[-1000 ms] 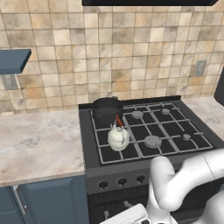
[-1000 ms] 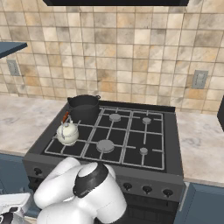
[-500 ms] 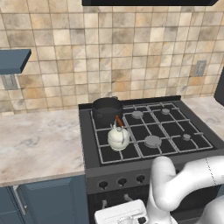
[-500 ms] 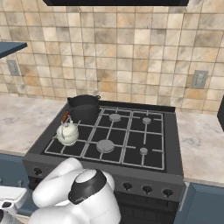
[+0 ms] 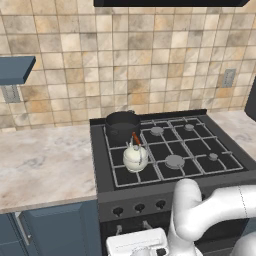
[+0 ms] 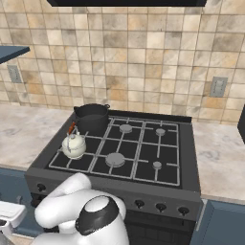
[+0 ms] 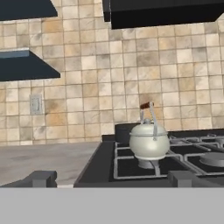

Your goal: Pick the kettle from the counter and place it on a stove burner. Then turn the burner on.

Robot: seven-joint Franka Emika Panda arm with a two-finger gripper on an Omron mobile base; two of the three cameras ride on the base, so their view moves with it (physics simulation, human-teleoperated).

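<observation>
The cream-white kettle (image 5: pixel 135 156) (image 6: pixel 74 146) (image 7: pixel 149 141) with its orange-red handle stands upright on the front-left stove burner (image 7: pixel 147 164), which it mostly hides. No part of the kettle rests on the beige counter (image 5: pixel 45 165). My gripper (image 7: pixel 113 179) hangs low in front of the stove, below its front edge and left of the kettle. It is open, its two dark fingertips (image 7: pixel 42 178) far apart with nothing between them. The white hand (image 5: pixel 135 244) (image 6: pixel 9 214) sits below the stove's knob row.
A dark grey pot (image 5: pixel 122 125) (image 6: pixel 92 117) stands on the back-left burner behind the kettle. A wider grey burner cap (image 5: pixel 174 161) (image 6: pixel 115 159) lies to the kettle's right. Knobs (image 5: pixel 139 207) (image 6: pixel 161 206) line the stove front. Blue shelf (image 5: pixel 15 70) at upper left.
The arm has folded lower and the hand has shifted slightly in front of the stove. The kettle and pot have not moved.
</observation>
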